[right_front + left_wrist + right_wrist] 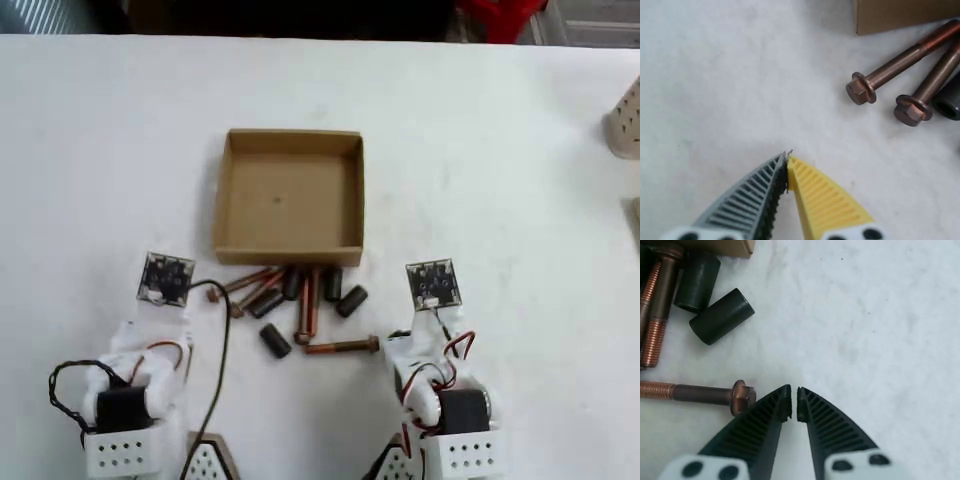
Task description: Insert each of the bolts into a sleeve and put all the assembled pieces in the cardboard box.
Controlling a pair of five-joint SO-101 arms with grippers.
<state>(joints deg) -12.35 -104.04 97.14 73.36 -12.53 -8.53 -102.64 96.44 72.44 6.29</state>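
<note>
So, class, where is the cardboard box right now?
In the high view the cardboard box sits centrally on the table, bolts and sleeves just by its near wall.

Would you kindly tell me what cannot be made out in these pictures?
High view: the bolts and sleeves overlap one another, so their exact count is unclear.
Left wrist view: one sleeve is cut off by the picture's edge.
Right wrist view: the cardboard box is mostly cut off by the edge, as are several bolts' ends.

The bolts (pixel 907 58) are coppery metal with a dull shine. The sleeves (pixel 722 316) look matt black. The box (pixel 290 195) is matt cardboard. The white bench (pixel 500 150) looks slightly grainy. The left tool (pixel 788 165) is ribbed plastic.
</note>
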